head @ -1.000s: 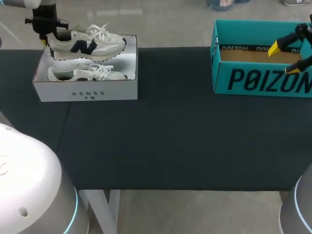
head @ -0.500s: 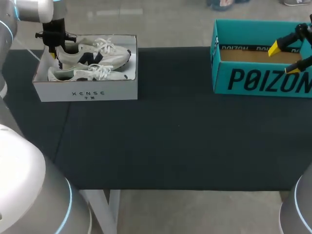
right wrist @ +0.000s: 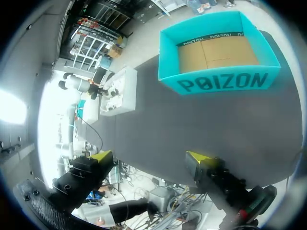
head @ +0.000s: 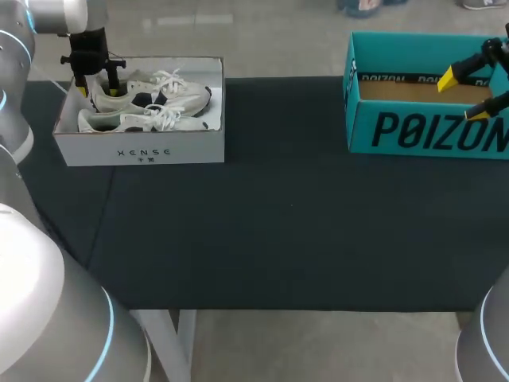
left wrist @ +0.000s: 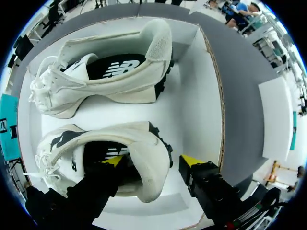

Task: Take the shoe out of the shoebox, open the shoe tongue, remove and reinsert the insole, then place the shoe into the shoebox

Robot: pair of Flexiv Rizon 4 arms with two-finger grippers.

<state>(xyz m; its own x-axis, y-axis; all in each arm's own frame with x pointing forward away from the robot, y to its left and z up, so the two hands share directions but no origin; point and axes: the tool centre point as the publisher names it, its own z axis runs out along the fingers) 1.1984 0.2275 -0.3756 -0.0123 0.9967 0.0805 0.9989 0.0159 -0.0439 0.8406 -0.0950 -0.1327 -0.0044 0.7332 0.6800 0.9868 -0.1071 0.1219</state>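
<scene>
**Desk:** Where is the shoe (left wrist: 129, 139)?

**Photographer:** In the white shoebox (left wrist: 201, 96), beside its mate (left wrist: 105, 81). Its heel is at the left gripper (left wrist: 152, 160) and its toe runs away along the box's length.

**Desk:** And the jaws?

**Photographer:** Spread astride the heel collar, one finger inside the shoe and one behind it, seemingly just clear (no pinch that shows). The right gripper (right wrist: 148, 158), also spread, hangs by the teal box (right wrist: 218, 81), well apart. The left gripper is far nearer.
</scene>
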